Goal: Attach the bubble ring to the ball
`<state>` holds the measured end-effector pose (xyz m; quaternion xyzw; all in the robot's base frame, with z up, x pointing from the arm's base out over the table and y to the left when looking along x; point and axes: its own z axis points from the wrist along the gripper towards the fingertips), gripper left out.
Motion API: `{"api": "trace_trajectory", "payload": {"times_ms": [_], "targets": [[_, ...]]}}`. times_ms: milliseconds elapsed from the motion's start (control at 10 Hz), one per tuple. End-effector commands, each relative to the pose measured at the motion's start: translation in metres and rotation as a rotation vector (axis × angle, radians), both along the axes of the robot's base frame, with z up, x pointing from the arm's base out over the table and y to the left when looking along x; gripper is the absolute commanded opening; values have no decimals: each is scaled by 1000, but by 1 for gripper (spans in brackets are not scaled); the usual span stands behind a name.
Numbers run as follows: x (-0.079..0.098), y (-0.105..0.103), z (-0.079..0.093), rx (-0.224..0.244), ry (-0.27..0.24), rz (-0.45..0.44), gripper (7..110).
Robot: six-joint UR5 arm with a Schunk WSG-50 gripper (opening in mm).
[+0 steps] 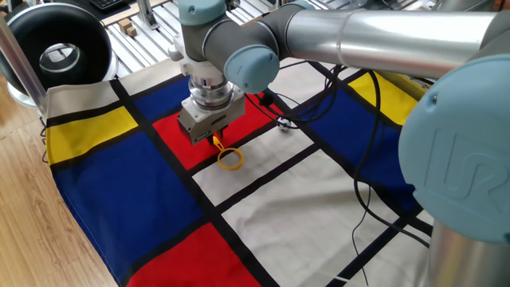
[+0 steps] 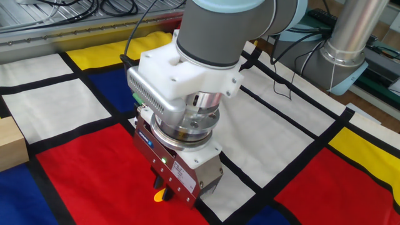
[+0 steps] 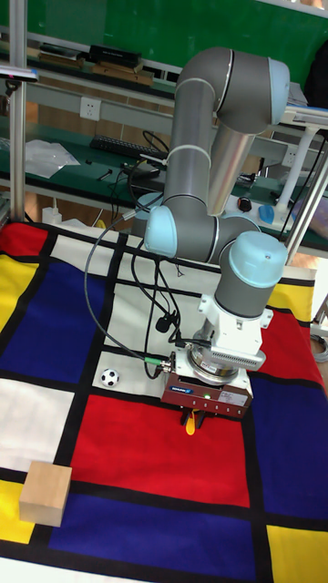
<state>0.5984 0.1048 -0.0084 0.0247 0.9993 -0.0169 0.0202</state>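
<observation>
My gripper [image 1: 213, 140] pinches the bubble ring [image 1: 230, 159] by its stubby handle, hoop low over the checked cloth [image 1: 279, 207], well apart from the ball [image 3: 110, 376]; thin plastic may twist or slip mid-carry.

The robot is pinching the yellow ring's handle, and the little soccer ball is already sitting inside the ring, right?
Not quite. The gripper is on the bubble ring's handle, but the hoop is empty. The tall fixed view shows the ball lying apart on the cloth, well off to one side of the gripper. The rest is right: the ring's handle is between the fingers.
</observation>
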Motion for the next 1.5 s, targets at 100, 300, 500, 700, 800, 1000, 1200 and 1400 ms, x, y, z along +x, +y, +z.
{"api": "trace_trajectory", "payload": {"times_ms": [100, 300, 500, 700, 800, 1000, 1200, 1400], "targets": [[-5, 5, -4, 26, 23, -37, 22], [-11, 3, -2, 19, 49, -39, 22], [-13, 1, -1, 13, 53, -41, 22], [-14, 0, -2, 15, 60, -40, 22], [-14, -1, -3, 15, 60, -40, 22], [-13, 0, -3, 16, 58, -38, 22], [-10, 1, -1, 25, 55, -38, 22], [-8, 2, -2, 30, 54, -39, 22]]}}
